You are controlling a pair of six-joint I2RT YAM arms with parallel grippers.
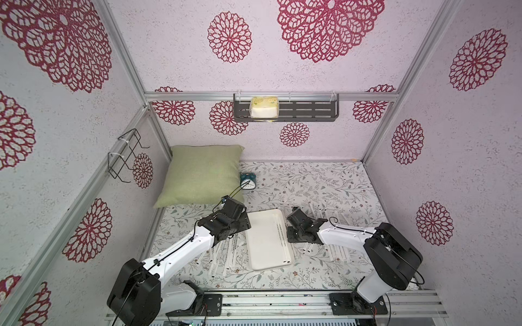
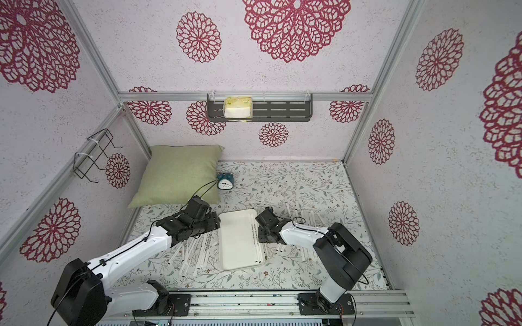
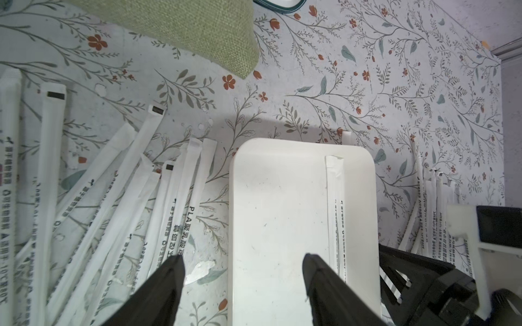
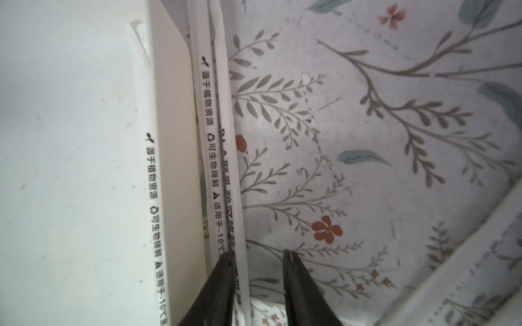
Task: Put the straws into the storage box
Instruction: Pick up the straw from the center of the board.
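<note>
The storage box (image 1: 265, 248) is a shallow white tray in the middle of the floral table, seen in both top views. Straws (image 1: 283, 240) lie inside it along its right rim. Several more straws (image 1: 223, 251) are scattered left of the box, and several straws (image 1: 337, 251) lie to its right. My left gripper (image 3: 244, 258) is open above the box's left rim (image 3: 233, 225), with nothing between its fingers. My right gripper (image 4: 257, 253) is open just outside the right rim (image 4: 172, 113). A loose straw (image 4: 230, 158) lies on the table against one of its fingers.
A green pillow (image 1: 202, 175) fills the back left corner, with a small teal alarm clock (image 1: 248, 180) beside it. A dark slotted shelf (image 1: 310, 111) holding a pale block hangs on the back wall. A wire rack (image 1: 124, 155) hangs on the left wall.
</note>
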